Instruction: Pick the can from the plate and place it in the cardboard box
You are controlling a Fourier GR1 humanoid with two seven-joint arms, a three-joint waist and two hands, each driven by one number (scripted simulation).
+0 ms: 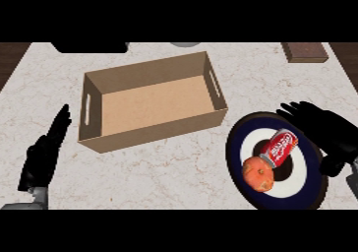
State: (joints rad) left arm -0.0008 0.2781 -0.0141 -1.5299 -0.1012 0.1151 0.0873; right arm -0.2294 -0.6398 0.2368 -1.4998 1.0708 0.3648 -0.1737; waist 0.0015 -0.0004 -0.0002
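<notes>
On the marble counter (174, 162), right of centre, a round plate (244, 129) with a dark rim, white ring and dark centre carries two items. A red can (281, 145) lies on its side across the plate's middle, tilted so one end points to the upper right. Touching the can's lower end is an orange, roughly round piece of food (259, 174), resting toward the plate's lower left. The right hand (328, 132) sits over the plate's right edge, just beside the can; its fingers are spread and only slightly bent, closed on nothing, and whether a fingertip touches the can cannot be told. The cardboard box (154, 129) stands left of the plate and near it, turned slightly on the counter, with slot handles in its short walls and nothing visible inside. The left hand (44, 152) rests at the left side of the counter, well apart from the plate, fingers straight and together, pointing up toward the box's far left corner. A brown block (305, 51) lies at the counter's far right edge.
</notes>
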